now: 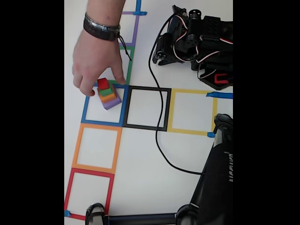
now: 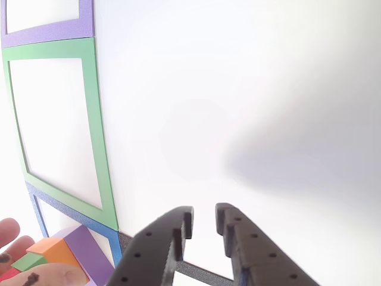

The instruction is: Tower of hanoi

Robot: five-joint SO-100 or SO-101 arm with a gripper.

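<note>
Stack of four blocks sits in the blue tape square [image 1: 104, 105], near its upper right corner in the fixed view: purple block [image 1: 112, 101] at the base, orange block [image 1: 108, 97] on it, then green block [image 1: 105, 92], red block [image 1: 103, 84] on top. The stack is skewed, not square to the tape. A person's hand [image 1: 96, 58] reaches in from the top of the fixed view, fingers around the upper blocks, thumb beside the stack; a dark wristband [image 1: 101, 28] on the wrist. The other view catches the same stack at bottom left, purple block [image 2: 86, 253] and orange block [image 2: 56, 250] clearest, with fingertips [image 2: 9, 229] against them. Robot hand [image 2: 202, 220] is in the foreground of the other view, hanging over bare white bench [image 2: 250, 89], jaws nearly together with a narrow gap and nothing between them. It is well apart from the stack. Arm body [image 1: 201, 44] sits folded at the upper right of the fixed view, a black cable [image 1: 159, 117] running from it across the black tape square [image 1: 147, 108]. Yellow tape square [image 1: 192, 112] lies right of the black one; orange tape square [image 1: 97, 147] and red tape square [image 1: 89, 192] lie below the blue. Green tape square [image 2: 59, 128] and purple tape square [image 2: 47, 21] show in the other view.
</note>
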